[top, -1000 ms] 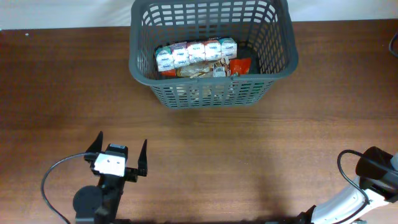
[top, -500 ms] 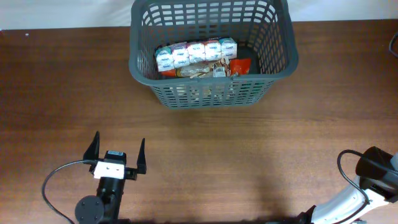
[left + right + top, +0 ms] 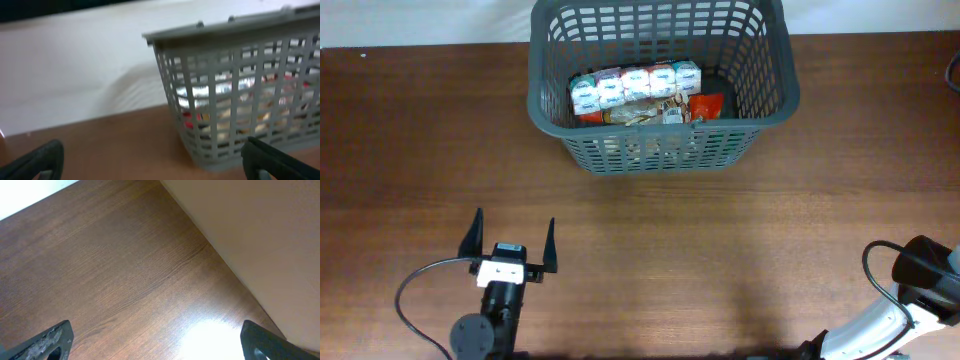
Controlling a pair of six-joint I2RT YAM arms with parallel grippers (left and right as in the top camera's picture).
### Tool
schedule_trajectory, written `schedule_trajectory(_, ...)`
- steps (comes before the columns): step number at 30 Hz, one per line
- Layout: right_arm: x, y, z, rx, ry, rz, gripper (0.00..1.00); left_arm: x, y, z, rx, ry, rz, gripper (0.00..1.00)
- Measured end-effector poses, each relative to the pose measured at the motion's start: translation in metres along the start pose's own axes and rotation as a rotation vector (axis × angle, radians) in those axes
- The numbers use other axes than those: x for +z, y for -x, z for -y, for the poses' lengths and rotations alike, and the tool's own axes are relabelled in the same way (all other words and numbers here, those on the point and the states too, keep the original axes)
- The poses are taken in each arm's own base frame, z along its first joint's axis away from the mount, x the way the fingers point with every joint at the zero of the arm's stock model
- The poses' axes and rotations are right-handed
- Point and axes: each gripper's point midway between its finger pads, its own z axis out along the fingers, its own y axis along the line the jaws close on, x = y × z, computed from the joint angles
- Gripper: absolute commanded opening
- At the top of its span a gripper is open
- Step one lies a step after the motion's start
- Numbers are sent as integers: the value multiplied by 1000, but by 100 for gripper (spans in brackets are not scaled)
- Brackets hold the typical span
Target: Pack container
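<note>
**Jaws of the left gripper point(image 3: 514, 224) and the right gripper point(image 3: 157, 345) are spread wide, with nothing held.**

The container point(image 3: 660, 150) is placed at the far middle of the bench point(image 3: 720, 250), well apart from both grippers. A row of small white cartons point(image 3: 635, 85), a brown packet point(image 3: 640, 116) and an orange-red packet point(image 3: 707, 105) are seen inside, against the near wall. The container is judged stiff, light for its bulk, and somewhat slippery. The thick rim is judged the best place to be gripped, the lattice walls a second choice. The loose contents may be expected to shift if the container is tilted. Nothing is seen on the bench between the left gripper and the container. The right gripper is held over bare bench near the edge.
</note>
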Motion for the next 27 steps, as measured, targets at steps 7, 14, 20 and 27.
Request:
schedule_trajectory(7, 0, 0, 0, 0, 0, 0, 99, -1, -29, 4, -13, -14, -100, 99)
schedule_trajectory(14, 0, 0, 0, 0, 0, 0, 99, -2, -43, 6, -20, -22, -156, 99)
schedule_trajectory(20, 0, 0, 0, 0, 0, 0, 99, -2, -43, 6, -20, -22, -155, 99)
schedule_trajectory(27, 0, 0, 0, 0, 0, 0, 99, -2, -43, 6, -20, -22, -155, 99)
